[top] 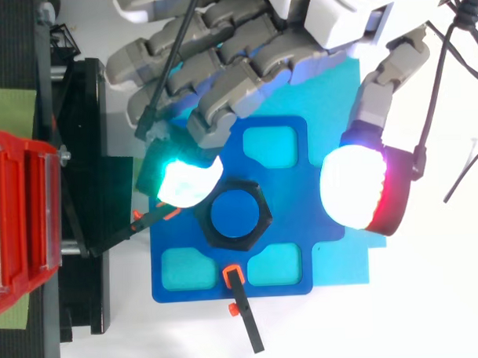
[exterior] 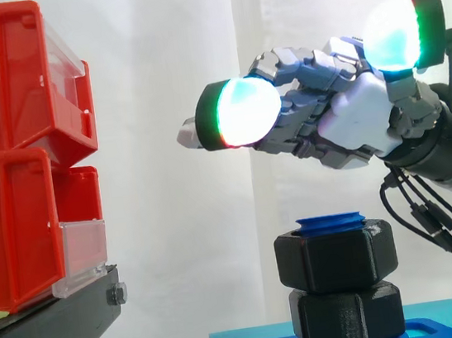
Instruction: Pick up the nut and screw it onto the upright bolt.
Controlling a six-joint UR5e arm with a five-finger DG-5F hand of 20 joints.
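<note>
side view: hand (exterior: 352, 115) hovers above the nut (exterior: 334, 250) with plain daylight between them. fingers are spread and relaxed, clamped on nothing, and the glowing pads (exterior: 244, 112) face each other. the nut is already on the upright bolt (exterior: 330, 222), whose blue top just shows above it. under the nut sits a second black hex piece (exterior: 348, 315); the two look to be touching. top view: the nut (top: 239, 214) is centred on the blue plate (top: 196, 292), with one finger pad (top: 188, 183) just beside its far-left corner and the thumb pad (top: 355, 187) well off to the other side. judgement: pick-up and starting the thread look done, and what is left, if anything, is the last tightening. that calls for coming straight down, bringing thumb and fingers in on opposite flats and turning without tilting the nut. room: open space above and toward the thumb side. tighter on the finger side, where the black stand (exterior: 47, 326) and a clamp arm (top: 138, 223) lie close. another clamp (top: 245, 316) reaches in from the plate's front edge, clear of the nut.
</note>
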